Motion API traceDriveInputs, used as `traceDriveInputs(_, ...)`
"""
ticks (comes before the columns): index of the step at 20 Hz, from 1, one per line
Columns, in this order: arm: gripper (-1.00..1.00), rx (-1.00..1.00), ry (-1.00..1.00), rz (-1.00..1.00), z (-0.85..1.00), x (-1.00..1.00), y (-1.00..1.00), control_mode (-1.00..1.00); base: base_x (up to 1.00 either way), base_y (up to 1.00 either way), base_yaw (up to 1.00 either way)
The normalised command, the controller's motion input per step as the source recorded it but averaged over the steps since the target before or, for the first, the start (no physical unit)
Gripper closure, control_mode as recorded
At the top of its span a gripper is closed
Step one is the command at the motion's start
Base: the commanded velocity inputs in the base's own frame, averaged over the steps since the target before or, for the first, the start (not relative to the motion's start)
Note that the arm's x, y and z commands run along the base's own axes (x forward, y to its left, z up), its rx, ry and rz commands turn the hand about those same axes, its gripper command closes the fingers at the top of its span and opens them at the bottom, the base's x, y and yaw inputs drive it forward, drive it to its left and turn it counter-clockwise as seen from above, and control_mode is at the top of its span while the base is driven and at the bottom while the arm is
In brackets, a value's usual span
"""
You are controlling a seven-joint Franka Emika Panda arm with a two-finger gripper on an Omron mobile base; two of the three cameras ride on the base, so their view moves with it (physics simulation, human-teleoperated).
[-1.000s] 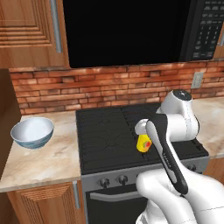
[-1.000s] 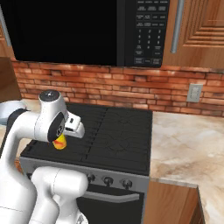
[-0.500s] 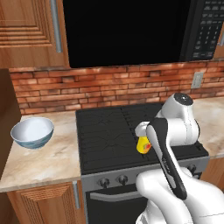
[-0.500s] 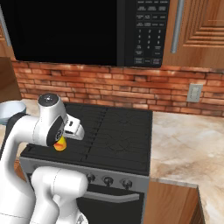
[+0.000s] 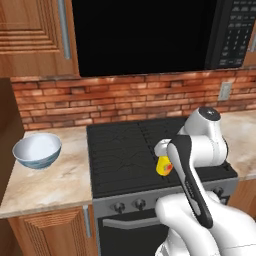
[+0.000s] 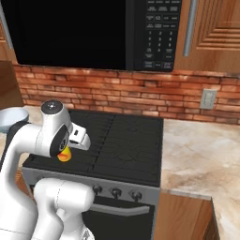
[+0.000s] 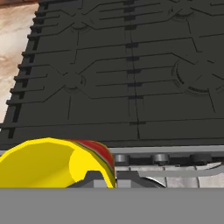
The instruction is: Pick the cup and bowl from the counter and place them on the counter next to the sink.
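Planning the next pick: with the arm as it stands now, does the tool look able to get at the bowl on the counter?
Probably not yet: the tool already carries the cup over the stove, so it is occupied. The bowl sits open on the counter, nothing around it.

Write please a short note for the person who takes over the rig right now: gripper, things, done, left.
Gripper: holds the cup over the front of the stove; the fingers themselves are mostly hidden, so the grasp is judged from the cup sitting right at the hand.
Bowl: upright on the counter left of the stove, untouched.
Sink: location unknown from here.
Done: cup picked up.
Left: carry the cup to the counter beside the sink and set it down, then fetch the bowl and place it there too.
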Motion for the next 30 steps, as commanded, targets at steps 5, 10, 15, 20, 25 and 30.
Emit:
traceDriveInputs(5,1.00,0.00,0.00,0.00,0.00,0.00,0.00,1.00,-0.99,-0.14,-0.08)
traceDriveInputs(10,1.00,0.00,0.00,0.00,0.00,0.00,0.00,1.00,-0.64,-0.09,-0.12)
traceDriveInputs(15,1.00,0.00,0.00,0.00,0.00,0.00,0.00,1.00,0.07,0.06,-0.65)
traceDriveInputs(20,1.00,0.00,0.00,0.00,0.00,0.00,0.00,1.00,0.11,0.18,-0.94)
traceDriveInputs(25,1.00,0.00,0.00,0.00,0.00,0.00,0.00,1.00,0.22,0.16,-0.88)
traceDriveInputs(30,1.00,0.00,0.00,0.00,0.00,0.00,0.00,1.00,0.16,0.11,-0.83)
